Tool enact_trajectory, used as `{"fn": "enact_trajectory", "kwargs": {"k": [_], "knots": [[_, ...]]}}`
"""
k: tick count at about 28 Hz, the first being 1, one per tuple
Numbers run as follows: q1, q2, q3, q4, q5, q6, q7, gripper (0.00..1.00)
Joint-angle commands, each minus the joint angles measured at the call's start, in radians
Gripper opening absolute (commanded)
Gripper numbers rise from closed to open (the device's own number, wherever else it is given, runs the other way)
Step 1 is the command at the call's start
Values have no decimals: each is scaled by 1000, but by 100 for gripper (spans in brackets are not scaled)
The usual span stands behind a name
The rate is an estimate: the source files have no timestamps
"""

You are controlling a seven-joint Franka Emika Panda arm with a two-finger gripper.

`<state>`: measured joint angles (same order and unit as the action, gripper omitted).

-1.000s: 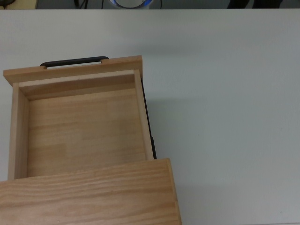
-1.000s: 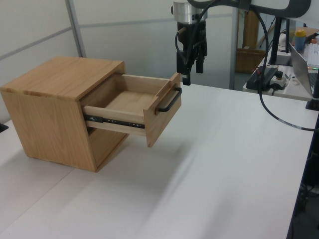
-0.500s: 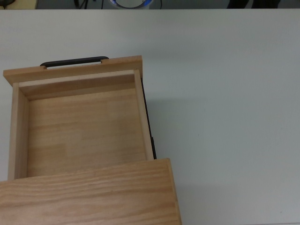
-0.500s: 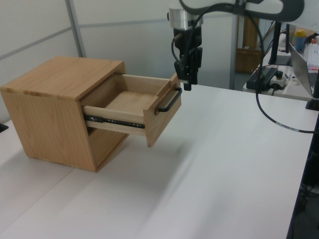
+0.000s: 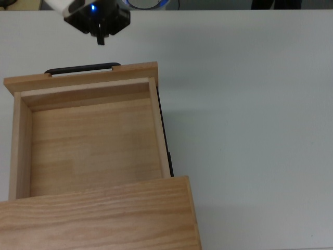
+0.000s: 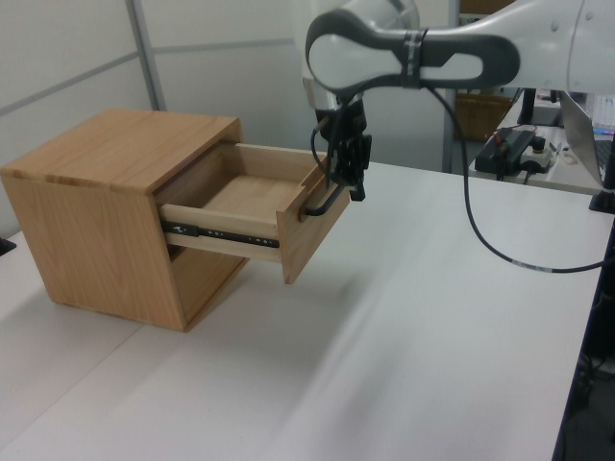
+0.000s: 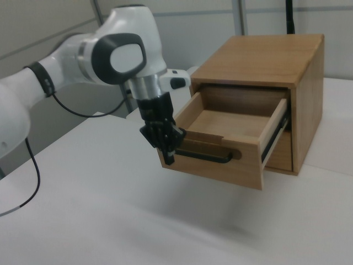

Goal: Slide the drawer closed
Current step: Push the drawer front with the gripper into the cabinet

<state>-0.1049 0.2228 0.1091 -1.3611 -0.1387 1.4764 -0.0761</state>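
Observation:
The drawer [image 5: 93,140] is a light wood tray, pulled far out of the wooden cabinet [image 5: 99,219] and holding nothing. Its black bar handle [image 5: 83,67] runs along the front panel. My gripper [image 5: 100,39] hangs just in front of that panel, fingers pointing down and shut with nothing between them. In the left view the gripper [image 6: 354,190] overlaps the far end of the handle [image 6: 325,200]. The right view has the gripper [image 7: 168,157] at the left end of the handle [image 7: 207,157]. Whether it touches the drawer [image 7: 220,171] I cannot tell.
The cabinet [image 6: 125,149] stands on a white table [image 5: 250,104]. At the left view's far right edge sit a second desk with cables and devices [image 6: 524,144]. A black cable [image 6: 490,240] hangs from the arm over the table.
The arm has come down and toward the drawer front; the gripper, out of the top view before, now shows above the handle. The drawer has not moved.

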Motion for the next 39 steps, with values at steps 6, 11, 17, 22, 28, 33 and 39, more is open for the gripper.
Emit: {"fn": "enact_trajectory", "kwargs": {"k": [6,11,17,22,28,33,39], "knots": [[-1,29,-3,-24,-25,117,-5,0],[4,29,-3,-24,-21,160,5,0],[5,30,-2,-24,-13,206,10,0],[7,47,-2,-26,-12,283,12,0],[16,79,1,-26,-10,441,16,0],[37,118,0,-26,-13,586,33,0],[37,159,-2,-26,-15,817,32,0]]}}
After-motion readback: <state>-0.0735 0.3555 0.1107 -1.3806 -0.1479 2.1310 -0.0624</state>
